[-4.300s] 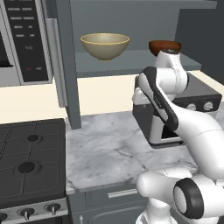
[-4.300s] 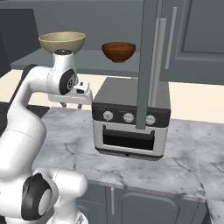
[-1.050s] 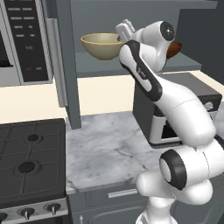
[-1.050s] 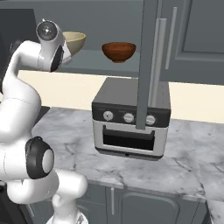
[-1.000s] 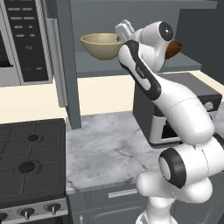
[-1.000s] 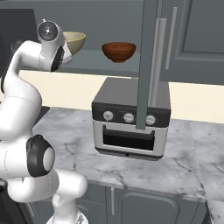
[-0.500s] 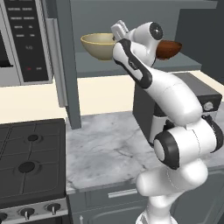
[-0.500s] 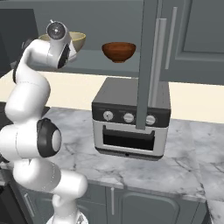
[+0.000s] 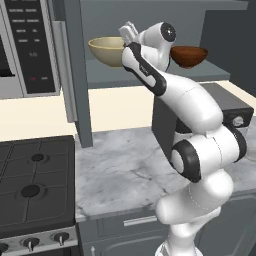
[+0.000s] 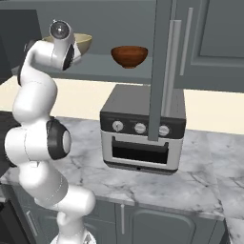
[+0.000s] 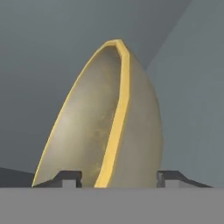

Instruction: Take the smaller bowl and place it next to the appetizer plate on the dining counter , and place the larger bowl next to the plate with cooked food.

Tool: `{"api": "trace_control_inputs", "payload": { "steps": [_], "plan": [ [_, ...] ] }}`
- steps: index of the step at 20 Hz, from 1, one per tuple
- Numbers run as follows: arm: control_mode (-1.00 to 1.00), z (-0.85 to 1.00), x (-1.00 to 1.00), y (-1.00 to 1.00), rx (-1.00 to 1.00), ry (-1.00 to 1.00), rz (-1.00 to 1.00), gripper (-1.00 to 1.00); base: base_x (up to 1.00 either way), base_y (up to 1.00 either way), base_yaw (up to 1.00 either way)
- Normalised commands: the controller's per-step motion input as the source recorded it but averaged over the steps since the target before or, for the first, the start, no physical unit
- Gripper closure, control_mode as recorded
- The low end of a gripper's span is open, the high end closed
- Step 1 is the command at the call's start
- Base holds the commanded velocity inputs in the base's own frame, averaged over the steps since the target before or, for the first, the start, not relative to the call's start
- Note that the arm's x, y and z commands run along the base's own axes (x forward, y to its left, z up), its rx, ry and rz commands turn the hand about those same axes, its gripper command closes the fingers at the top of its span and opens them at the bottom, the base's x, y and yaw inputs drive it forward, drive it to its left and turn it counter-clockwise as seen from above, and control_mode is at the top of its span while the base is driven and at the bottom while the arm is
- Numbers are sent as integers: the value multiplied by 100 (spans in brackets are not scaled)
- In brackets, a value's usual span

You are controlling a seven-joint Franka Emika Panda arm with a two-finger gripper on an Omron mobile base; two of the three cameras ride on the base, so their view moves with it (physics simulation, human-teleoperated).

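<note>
On the shelf [image 9: 150, 80] above the tabletop [image 9: 125, 170], the larger bowl [image 9: 107, 50] sits at about 12 o'clock in the left base view, with the smaller bowl [image 9: 189, 55] farther right at about 1 o'clock, well apart from it. The tool [image 11: 118, 178] is at the larger bowl's near rim. In the hand view the yellow rim runs up between the two fingertips [image 11: 68, 178], one on the inner side of the wall and one on the outer, with a gap on each side, so the tool is partly spread and straddling the rim, not yet pinching it.

To do this step well, I judge the fingers should close squarely across the thin wall, deep enough below the rim that it cannot slip out. The lift should then go straight up before drawing back, keeping the bowl off the shelf and the cabinet post [image 9: 75, 75] at 9 o'clock. In the right base view a toaster oven [image 10: 143, 128] stands near the centre, beneath the shelf.
</note>
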Motion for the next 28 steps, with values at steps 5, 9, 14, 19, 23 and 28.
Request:
{"api": "trace_control_inputs", "payload": {
  "steps": [5, 9, 14, 19, 23, 28],
  "plan": [
    [-100, -64, -53, 0, 0, 1, 0, 100, 0, 0, 0],
    [-100, 12, -100, -23, 10, -12, -6, 100, 0, 0, 0],
    [-100, 49, -100, -13, 4, -6, -5, 100, 0, 0, 0],
    [-100, 72, -100, -18, -1, 20, -2, 100, 0, 0, 0],
    [-100, -8, -100, -43, -9, 29, 0, 100, 0, 0, 0],
    [-100, -22, -100, -60, -3, 8, 0, 100, 0, 0, 0]
  ]
}}
